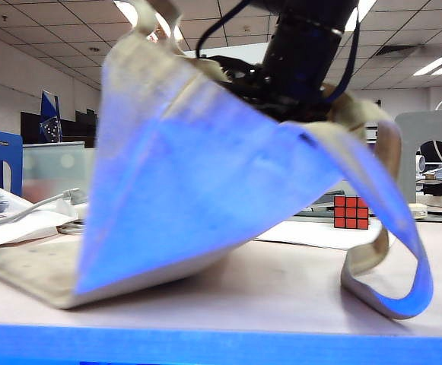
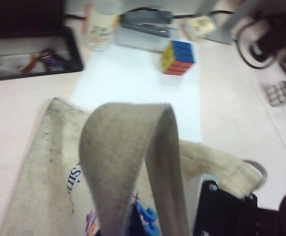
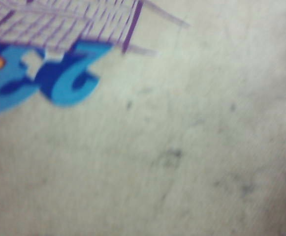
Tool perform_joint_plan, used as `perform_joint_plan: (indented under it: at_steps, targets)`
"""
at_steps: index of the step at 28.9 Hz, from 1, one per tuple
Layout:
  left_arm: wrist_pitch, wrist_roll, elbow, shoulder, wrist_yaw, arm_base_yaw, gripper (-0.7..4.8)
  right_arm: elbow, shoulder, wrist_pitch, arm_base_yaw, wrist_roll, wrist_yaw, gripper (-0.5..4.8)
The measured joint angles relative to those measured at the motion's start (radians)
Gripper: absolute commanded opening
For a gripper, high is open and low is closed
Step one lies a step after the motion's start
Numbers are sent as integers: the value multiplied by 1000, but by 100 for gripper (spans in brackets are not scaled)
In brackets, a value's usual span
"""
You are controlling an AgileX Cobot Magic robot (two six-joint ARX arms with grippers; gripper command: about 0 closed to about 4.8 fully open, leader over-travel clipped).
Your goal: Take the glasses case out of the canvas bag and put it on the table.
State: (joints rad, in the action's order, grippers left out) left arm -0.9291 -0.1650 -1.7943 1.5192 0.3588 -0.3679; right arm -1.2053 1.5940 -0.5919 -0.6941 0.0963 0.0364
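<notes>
The canvas bag dominates the exterior view, hoisted into a tent shape: its far upper edge hangs up near the top of that view while its near lower corner rests on the surface. One long strap loops down on the right and touches the surface. A dark arm comes down at the top of the bag, apparently to reach into the mouth while the other arm holds the bag up.

In the left wrist view a strap arches up toward the camera, with the bag's printed cloth spread beneath it. The left gripper's own fingers are hidden below the strap, so the grip is not directly visible; they read as pinched narrow, and I judge they are clamped on the strap to lift the bag.

The right wrist view shows only soiled cloth and blue print very close and blurred. The right gripper's fingers are not in sight, so I cannot tell whether they are wide or narrow.

The glasses case is not visible in any view; it is presumably inside the bag. A Rubik's cube stands far right, apart from the bag, on a white sheet.
</notes>
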Motion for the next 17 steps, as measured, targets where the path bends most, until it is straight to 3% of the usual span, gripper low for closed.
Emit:
perform_joint_plan:
  at_steps: [4, 6, 7, 9, 14, 17]
  targets:
    - [-15, 6, 0, 0, -2, -84, -5, 0, -74, 19, 28, 18, 33, 432]
    - [-16, 38, 0, 0, -9, -118, -5, 0, -132, 24, 41, 18, -31, 432]
    - [-1, 42, 0, 0, -11, -116, -5, 0, -163, 11, 53, 15, -124, 432]
    - [54, 11, 0, -1, -15, -107, -5, 9, -175, 6, 63, 10, -158, 432]
    - [87, -10, 0, -30, 19, -121, -5, 167, -117, 124, 59, -8, -164, 434]
    - [67, -11, 0, -30, 29, -145, -5, 206, -11, 220, 57, -42, -164, 479]
